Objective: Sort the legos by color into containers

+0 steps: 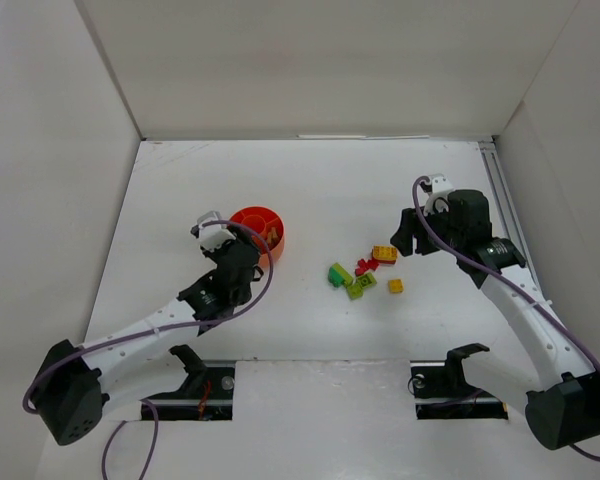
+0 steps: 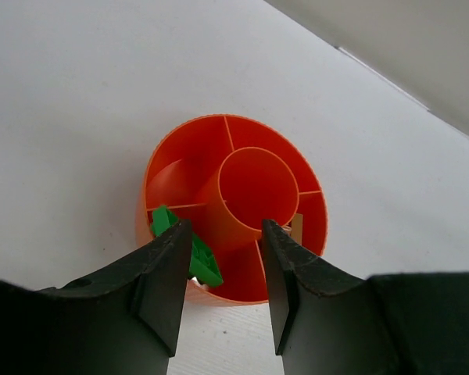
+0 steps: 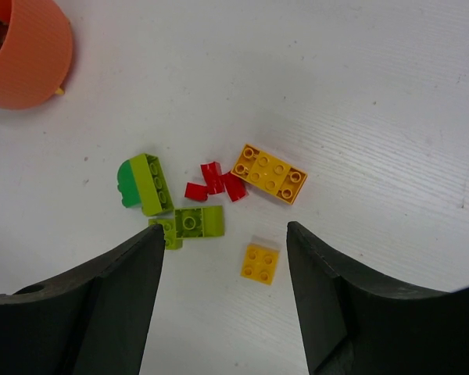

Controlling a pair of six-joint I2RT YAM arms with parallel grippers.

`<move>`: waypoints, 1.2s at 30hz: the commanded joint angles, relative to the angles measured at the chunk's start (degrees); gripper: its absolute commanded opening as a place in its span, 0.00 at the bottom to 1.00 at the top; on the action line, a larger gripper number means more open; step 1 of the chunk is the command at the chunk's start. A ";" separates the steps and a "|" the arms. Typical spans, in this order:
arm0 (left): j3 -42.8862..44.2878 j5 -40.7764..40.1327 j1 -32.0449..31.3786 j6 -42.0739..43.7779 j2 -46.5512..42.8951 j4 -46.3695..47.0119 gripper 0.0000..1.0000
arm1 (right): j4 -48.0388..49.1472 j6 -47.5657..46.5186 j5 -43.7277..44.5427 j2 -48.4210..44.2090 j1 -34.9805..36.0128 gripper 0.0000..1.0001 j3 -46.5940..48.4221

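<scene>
The orange-red bowl [image 1: 278, 238] stands left of centre, divided into compartments round a middle well. My left gripper [image 1: 220, 238] hovers at its near-left rim. In the left wrist view that gripper [image 2: 225, 224] is open with nothing between its fingers. A green brick [image 2: 202, 259] lies in a compartment of the bowl [image 2: 180, 156], just beside the left finger. A tan brick [image 2: 297, 229] stands in another compartment. The remaining legos lie loose mid-table: a yellow plate [image 3: 270, 173], a small yellow brick [image 3: 260, 263], red pieces [image 3: 216, 181], a lime-and-green piece [image 3: 144, 183] and a lime brick [image 3: 194, 223]. My right gripper [image 3: 225, 228] hangs open above them.
White walls enclose the table on the left, back and right. A metal rail [image 1: 502, 195] runs along the right side. The bowl [image 3: 27, 55] shows at the top left of the right wrist view, apart from the brick pile [image 1: 365, 272].
</scene>
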 commanded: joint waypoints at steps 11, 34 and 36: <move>5.85 2.16 0.76 1.39 0.63 -1.75 0.70 | 3.02 -0.86 -1.62 -0.67 -0.49 0.69 0.86; 15.71 33.64 0.76 3.86 -4.12 -23.90 1.00 | -5.86 -1.92 31.07 29.99 34.67 0.61 11.05; 15.70 33.64 0.76 3.86 -4.12 -23.90 1.00 | -5.86 -2.89 31.07 32.72 34.67 0.60 11.58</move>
